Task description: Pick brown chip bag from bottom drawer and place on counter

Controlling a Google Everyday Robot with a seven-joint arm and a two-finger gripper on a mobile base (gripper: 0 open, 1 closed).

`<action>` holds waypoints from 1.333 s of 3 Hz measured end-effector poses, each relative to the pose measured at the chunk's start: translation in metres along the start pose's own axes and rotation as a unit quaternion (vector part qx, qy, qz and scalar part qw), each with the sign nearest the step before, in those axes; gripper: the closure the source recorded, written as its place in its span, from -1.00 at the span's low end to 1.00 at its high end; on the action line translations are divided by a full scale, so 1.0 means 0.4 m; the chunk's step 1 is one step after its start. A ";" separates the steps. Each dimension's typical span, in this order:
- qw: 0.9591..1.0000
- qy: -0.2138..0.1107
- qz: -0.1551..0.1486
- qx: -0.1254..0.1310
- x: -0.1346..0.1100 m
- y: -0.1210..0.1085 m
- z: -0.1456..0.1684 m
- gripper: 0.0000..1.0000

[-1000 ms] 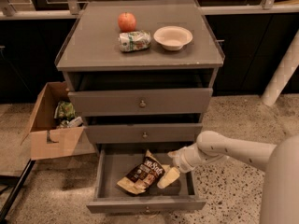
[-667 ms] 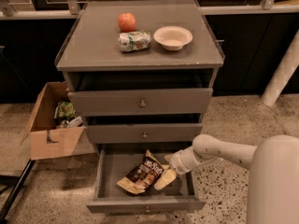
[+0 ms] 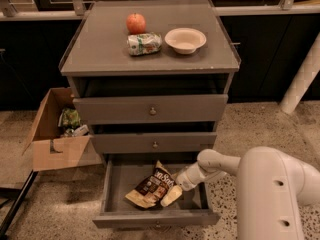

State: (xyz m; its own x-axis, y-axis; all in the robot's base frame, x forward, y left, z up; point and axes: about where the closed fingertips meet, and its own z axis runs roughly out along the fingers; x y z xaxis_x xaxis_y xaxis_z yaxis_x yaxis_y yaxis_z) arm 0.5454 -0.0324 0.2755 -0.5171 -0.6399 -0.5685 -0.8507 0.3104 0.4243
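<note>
The brown chip bag lies wrinkled on the floor of the open bottom drawer, dark brown with tan ends and white lettering. My gripper reaches into the drawer from the right and sits low at the bag's right edge, touching or nearly touching it. The white arm comes over the drawer's right side. The counter is the grey top of the cabinet, above the two shallower drawers.
On the counter stand a red apple, a green-and-white packet on its side and a pale bowl. An open cardboard box with items sits on the floor at left. A white post leans at right.
The arm's big white link has swung further into the foreground at lower right. The gripper has shifted slightly left, closer against the bag. The bag has not moved.
</note>
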 end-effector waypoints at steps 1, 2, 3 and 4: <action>1.000 0.000 0.002 -0.002 0.003 -0.009 0.012 -1.00; 1.000 -0.003 0.012 0.011 0.020 -0.012 0.027 -1.00; 0.999 -0.007 0.024 0.027 0.032 -0.050 0.070 -1.00; 0.999 -0.011 0.023 0.028 0.022 -0.089 0.115 -1.00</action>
State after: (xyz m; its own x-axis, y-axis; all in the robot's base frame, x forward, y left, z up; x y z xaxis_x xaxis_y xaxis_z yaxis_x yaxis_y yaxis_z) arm 0.5670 -0.0168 0.2231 -0.5567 -0.6083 -0.5657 -0.8299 0.3775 0.4108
